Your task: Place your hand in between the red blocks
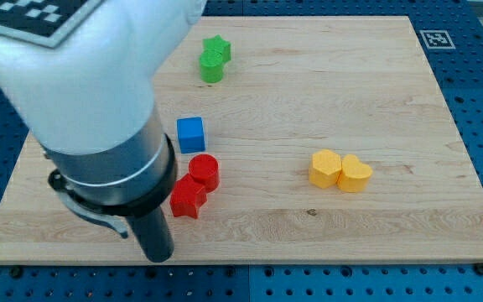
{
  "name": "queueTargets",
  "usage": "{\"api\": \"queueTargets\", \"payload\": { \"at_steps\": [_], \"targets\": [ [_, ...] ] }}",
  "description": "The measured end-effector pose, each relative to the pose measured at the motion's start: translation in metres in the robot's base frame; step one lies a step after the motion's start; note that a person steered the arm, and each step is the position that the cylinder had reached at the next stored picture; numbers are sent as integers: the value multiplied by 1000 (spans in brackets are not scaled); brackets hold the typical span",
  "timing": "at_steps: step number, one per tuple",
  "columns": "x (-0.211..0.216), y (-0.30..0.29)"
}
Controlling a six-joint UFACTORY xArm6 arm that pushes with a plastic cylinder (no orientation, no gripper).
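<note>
A red cylinder [205,171] and a red star-shaped block [188,198] lie touching each other left of the board's middle, the star at the lower left of the cylinder. My dark rod comes down from the big white and grey arm at the view's left. My tip [158,257] rests near the board's bottom edge, just below and left of the red star, apart from it. It is not between the red blocks.
A blue cube [190,134] sits just above the red cylinder. A green star [218,50] and another green block [211,70] lie near the top. A yellow block [325,168] and a yellow heart [355,174] touch at the right. The wooden board [350,84] lies on a blue pegboard.
</note>
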State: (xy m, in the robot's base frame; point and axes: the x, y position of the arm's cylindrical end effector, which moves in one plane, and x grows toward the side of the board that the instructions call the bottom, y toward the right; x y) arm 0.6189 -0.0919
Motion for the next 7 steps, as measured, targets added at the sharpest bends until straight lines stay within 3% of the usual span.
{"api": "queueTargets", "payload": {
  "at_steps": [2,3,7],
  "targets": [
    [-2,102],
    [-41,103],
    [-74,77]
  ]
}}
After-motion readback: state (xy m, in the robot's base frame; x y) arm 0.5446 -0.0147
